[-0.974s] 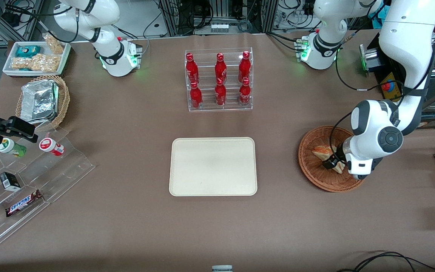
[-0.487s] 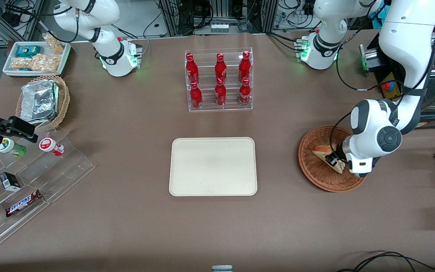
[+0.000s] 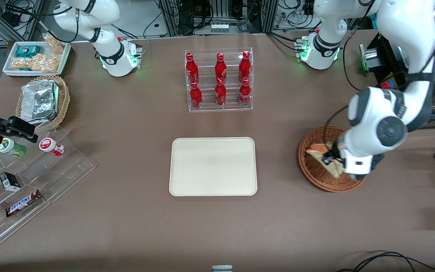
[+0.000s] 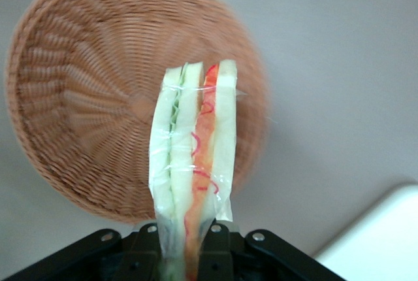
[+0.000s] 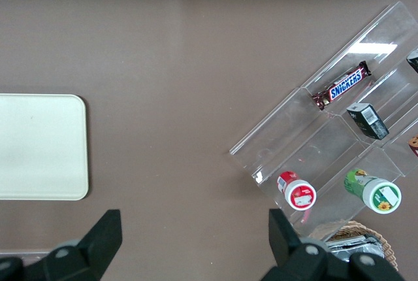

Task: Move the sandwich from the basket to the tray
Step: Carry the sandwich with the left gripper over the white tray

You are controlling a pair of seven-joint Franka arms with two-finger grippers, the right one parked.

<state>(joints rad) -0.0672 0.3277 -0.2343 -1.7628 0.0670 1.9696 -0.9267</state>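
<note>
**Sandwich in my grip, tray not yet reached**

My claw (image 3: 330, 161) hangs above the basket (image 3: 312, 168), pinching the sandwich (image 3: 321, 153) by one end. In my wrist view the wrapped wedge (image 4: 194, 163) sticks out from between my fingers (image 4: 147, 248), its bread and its green and red filling showing edge-on, and the wicker basket (image 4: 85, 98) lies below it with nothing left inside that I can see. The wedge looks to be clear of the wicker, so I judge the pick to be done.

What remains is the carry and the set-down. The tray (image 3: 187, 181) lies bare at the middle of the tabletop (image 3: 127, 226), well apart from the basket, toward the parked arm's end. A corner of the tray (image 4: 385, 235) already shows in my wrist view. I have yet to travel across, lower the wedge onto the tray and let go.
</note>
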